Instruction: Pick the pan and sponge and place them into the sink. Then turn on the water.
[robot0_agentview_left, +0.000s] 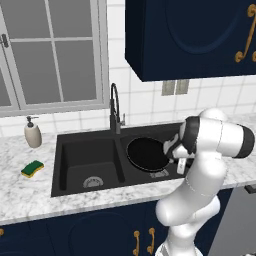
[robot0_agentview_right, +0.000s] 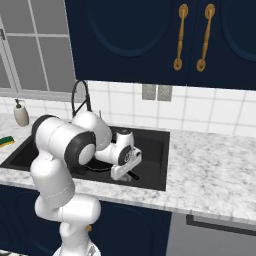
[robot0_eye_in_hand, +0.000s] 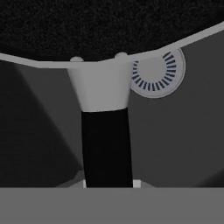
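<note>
The round black pan (robot0_agentview_left: 146, 153) sits low over the sink's (robot0_agentview_left: 85, 165) right basin, just right of the arched tap (robot0_agentview_left: 114, 107). My gripper (robot0_agentview_left: 181, 164) is shut on its short black handle (robot0_eye_in_hand: 107, 148) at the pan's right edge. In the hand view the handle runs up from my gripper (robot0_eye_in_hand: 107, 183) to a grey bracket and the pan's (robot0_eye_in_hand: 109, 26) dark inside, with the basin's silver drain (robot0_eye_in_hand: 157, 74) beneath the rim. Whether the pan touches the basin floor I cannot tell. The green and yellow sponge (robot0_agentview_left: 32, 168) lies on the marble counter left of the sink.
A soap dispenser (robot0_agentview_left: 33, 133) stands at the back left by the window. The left basin holds nothing but its drain (robot0_agentview_left: 93, 182). Dark wall cabinets (robot0_agentview_left: 190, 40) hang above the right basin. Marble counter (robot0_agentview_right: 210, 170) stretches to the right of the sink (robot0_agentview_right: 155, 150).
</note>
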